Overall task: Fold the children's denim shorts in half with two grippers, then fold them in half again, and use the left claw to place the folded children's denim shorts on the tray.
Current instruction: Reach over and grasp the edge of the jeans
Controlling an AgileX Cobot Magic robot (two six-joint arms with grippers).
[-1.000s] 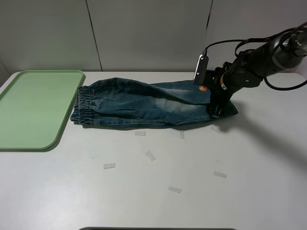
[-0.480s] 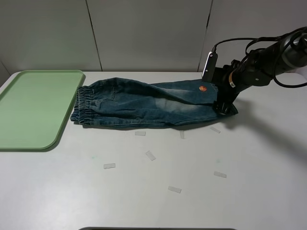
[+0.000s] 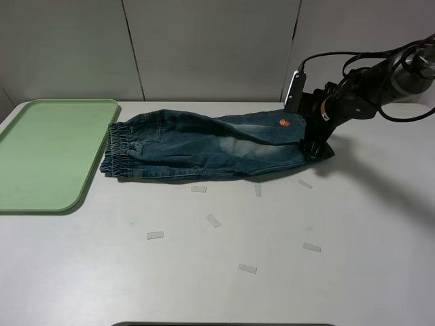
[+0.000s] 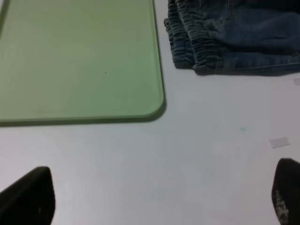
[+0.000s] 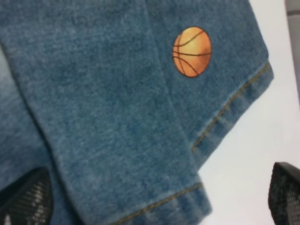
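We see washed-blue children's denim shorts [image 3: 204, 146], soft, flat on the white table [image 3: 224, 272], gathered elastic waist just beside the smooth pale green tray [image 3: 47, 153]; right gripper [image 3: 314, 146] spread wide over the stitched leg hem, grasping nothing, orange basketball print [image 5: 192, 51] close by; left gripper [image 4: 157, 199] likewise released, near the tray's rounded corner

The denim shorts [image 5: 103, 117] (orange basketball print [image 5: 191, 51] near one hem) lie under the right gripper [image 5: 154, 199], jaws spread.

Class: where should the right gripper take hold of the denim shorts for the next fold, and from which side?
Probably the leg hems, farthest from the tray. The denim shorts lie flat, elastic waist beside the tray, and the open right gripper hovers over the hems, so descend from above, fingers straddling the doubled edge.
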